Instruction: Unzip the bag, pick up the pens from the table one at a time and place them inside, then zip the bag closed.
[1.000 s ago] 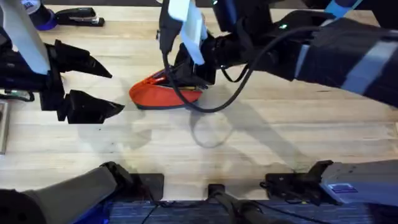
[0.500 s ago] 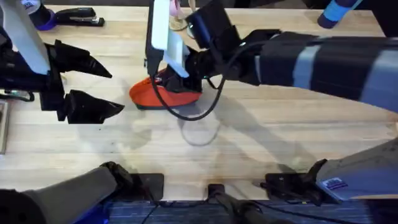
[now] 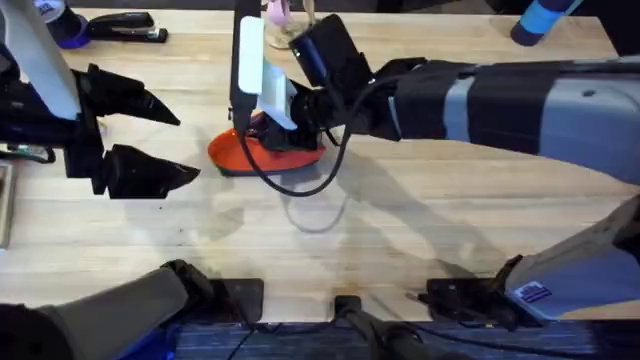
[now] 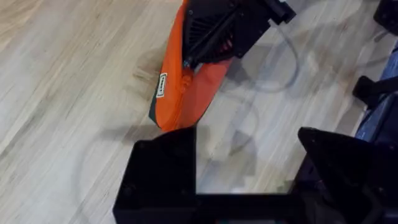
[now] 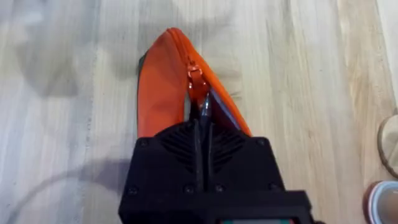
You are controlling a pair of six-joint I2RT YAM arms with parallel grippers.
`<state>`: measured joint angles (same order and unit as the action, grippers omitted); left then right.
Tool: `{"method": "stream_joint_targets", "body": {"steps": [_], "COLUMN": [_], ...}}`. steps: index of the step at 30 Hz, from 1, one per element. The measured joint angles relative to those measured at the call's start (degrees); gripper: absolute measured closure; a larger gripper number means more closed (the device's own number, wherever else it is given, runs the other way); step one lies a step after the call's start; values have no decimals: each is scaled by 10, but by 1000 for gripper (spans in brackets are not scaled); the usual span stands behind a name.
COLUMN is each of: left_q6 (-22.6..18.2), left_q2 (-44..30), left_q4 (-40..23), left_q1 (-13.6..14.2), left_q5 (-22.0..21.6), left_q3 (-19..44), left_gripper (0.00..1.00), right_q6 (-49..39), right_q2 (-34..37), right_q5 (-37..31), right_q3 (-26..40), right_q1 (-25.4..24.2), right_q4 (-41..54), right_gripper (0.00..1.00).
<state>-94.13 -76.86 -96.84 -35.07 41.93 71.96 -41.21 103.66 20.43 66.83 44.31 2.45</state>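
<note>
While right hand (image 5: 202, 134) on bag (image 3: 235, 152), bare table (image 3: 400, 220) alongside.

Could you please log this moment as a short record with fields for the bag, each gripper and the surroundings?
bag: orange pouch lying on the table, zip partly open
right gripper: over the bag, fingers closed on a pen
left gripper: open, holding nothing, apart from the bag at the table's left side
other items: black stapler at the far left edge
pens: one in the right gripper, cannot tell where any others are
</note>
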Motion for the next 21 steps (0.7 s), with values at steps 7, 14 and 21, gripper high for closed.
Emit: {"method": "stream_joint_targets", "body": {"steps": [7,14,21], "left_q6": [0,0,0], "left_q2": [0,0,0], "left_q4": [0,0,0], "left_q1": [0,0,0], "left_q5": [0,0,0], "left_q3": [0,0,0], "left_gripper": [8,7,8], "right_q6": [0,-1,-4], "right_q2": [16,17,17], "right_q5": [-24,-34,-37], "right_q3": [1,1,1], "right_q1": [0,1,2], "right_q4": [-24,-24,-23], "right_gripper": [963,272,5]}}
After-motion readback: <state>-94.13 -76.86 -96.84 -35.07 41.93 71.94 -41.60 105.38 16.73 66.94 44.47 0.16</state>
